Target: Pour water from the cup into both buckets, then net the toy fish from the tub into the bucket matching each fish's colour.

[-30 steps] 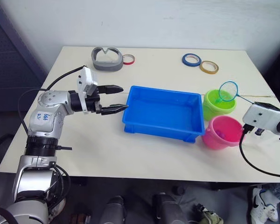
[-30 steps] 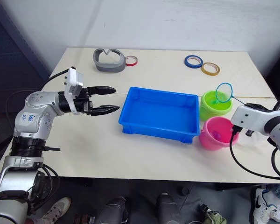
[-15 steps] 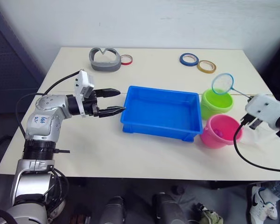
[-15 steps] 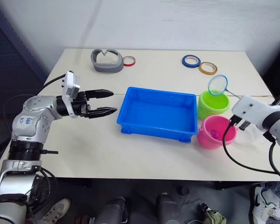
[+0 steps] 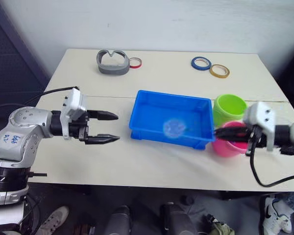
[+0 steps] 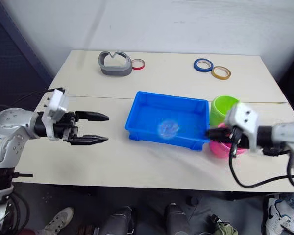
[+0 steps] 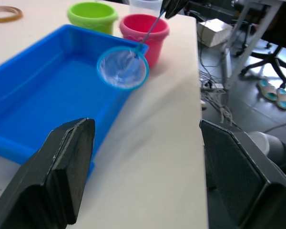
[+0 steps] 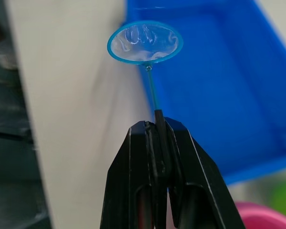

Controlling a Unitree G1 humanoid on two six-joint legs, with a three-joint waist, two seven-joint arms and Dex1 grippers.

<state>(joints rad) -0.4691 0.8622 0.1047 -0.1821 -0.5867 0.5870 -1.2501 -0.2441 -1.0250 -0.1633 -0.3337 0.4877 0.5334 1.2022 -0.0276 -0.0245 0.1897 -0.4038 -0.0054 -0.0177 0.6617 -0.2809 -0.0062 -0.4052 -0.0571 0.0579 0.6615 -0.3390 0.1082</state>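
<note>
The blue tub (image 5: 188, 108) sits mid-table. Right of it stand the lime green bucket (image 5: 230, 108) and, nearer, the pink bucket (image 5: 229, 145). My right gripper (image 5: 218, 131) is well above the table, over the pink bucket, shut on the net's thin stick (image 8: 152, 93). The net's blue hoop (image 5: 174, 127) hangs over the tub's near half. Left of the tub, a hand's width away, my left gripper (image 5: 117, 128) is open and holds nothing. A clear cup rim (image 7: 144, 4) peeks from behind the pink bucket. The toy fish are out of view.
At the table's back lie a grey curved piece (image 5: 112, 63), a red tape ring (image 5: 134, 62), a blue tape ring (image 5: 200, 62) and a yellow one (image 5: 219, 71). The table's front edge (image 5: 152, 182) runs close below both grippers.
My right gripper has swung the net from above the green bucket down and left, over the tub. My left gripper has drawn back leftwards, away from the tub wall.
</note>
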